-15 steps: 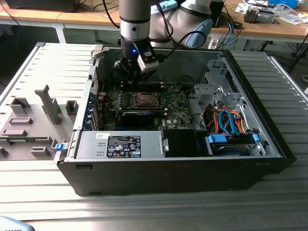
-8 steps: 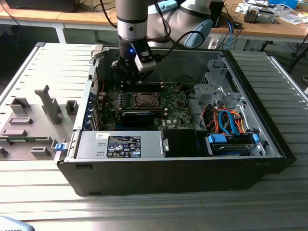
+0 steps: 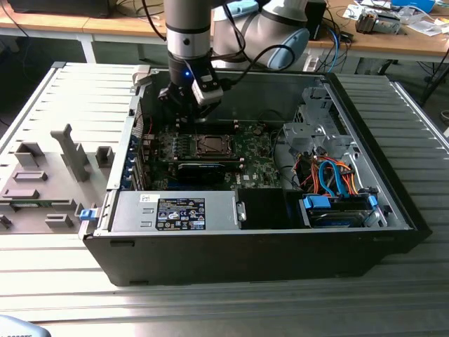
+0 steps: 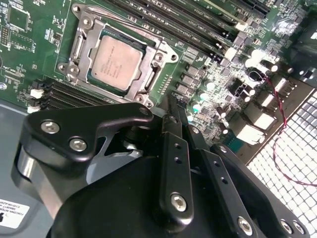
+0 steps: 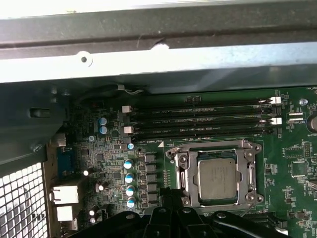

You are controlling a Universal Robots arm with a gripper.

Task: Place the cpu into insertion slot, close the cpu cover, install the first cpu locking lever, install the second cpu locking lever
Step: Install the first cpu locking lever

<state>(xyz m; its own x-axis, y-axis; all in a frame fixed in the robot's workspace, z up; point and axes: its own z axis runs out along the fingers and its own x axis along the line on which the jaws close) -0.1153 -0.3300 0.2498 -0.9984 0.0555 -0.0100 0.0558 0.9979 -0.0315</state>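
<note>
The small square cpu (image 4: pixel 113 63) with its dull silver-grey metal top already lies flat in the insertion slot (image 4: pixel 132 92), the square socket with a silvery metal rim on the green circuit board (image 4: pixel 205 64), and the thin silvery cpu cover (image 4: pixel 79 47) frames it with its square window; in the first wrist view the same chip (image 5: pixel 217 179) sits squarely inside that frame (image 5: pixel 182 174). Whether the cover is fully pressed down, and whether either locking lever is hooked, I cannot tell from these pictures. The black gripper (image 4: pixel 173 106) hangs just off one edge of the socket, its jaws drawn together with nothing between them, the tips close to the socket's rim but, as far as shows, apart from it. In the exterior view the arm's wrist reaches down into the open black computer case (image 3: pixel 393 203), with the gripper (image 3: pixel 184 112) above the board near the case's rear wall. The risks, as I judge them, come from how crowded this spot is: the closed tips stand beside small capacitors and the long black memory slots (image 4: pixel 188 20), so a sideways slip could scrape components or bend a latch. Pressing on the cover off-centre could tilt the chip on the pins beneath. A thin wire lever could also spring off narrow fingertips.
</note>
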